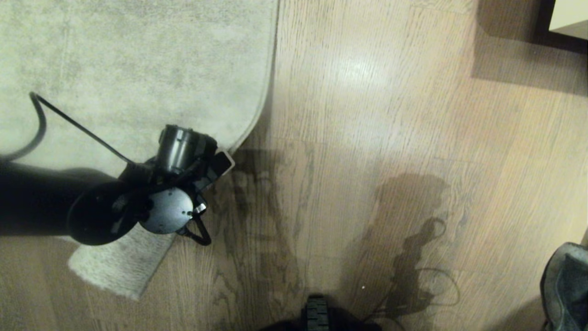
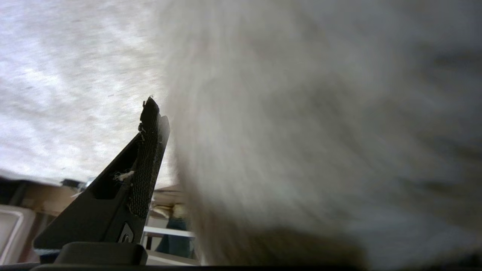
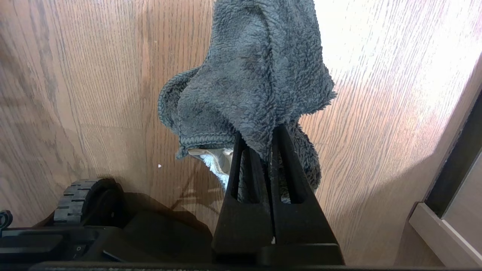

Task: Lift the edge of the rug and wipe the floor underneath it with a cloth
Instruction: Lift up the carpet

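Dark fuzzy cloth [image 3: 252,82], one piece only, hangs pinched between the pressed-together fingers of the right end effector [image 3: 269,146], low beside the robot's base above the floor [image 3: 94,75]; in the head view that cloth peeks in at the lower right corner. One rug [image 1: 128,59] lies on the wood planks to the robot's left, its corner curled and raised near the left arm. Up close in the left wrist view, pale pile fills most of the picture next to one black finger [image 2: 148,158] of the left end effector [image 1: 216,165], which is spread wide at the rug's edge. Two arm shadows fall across the floor.
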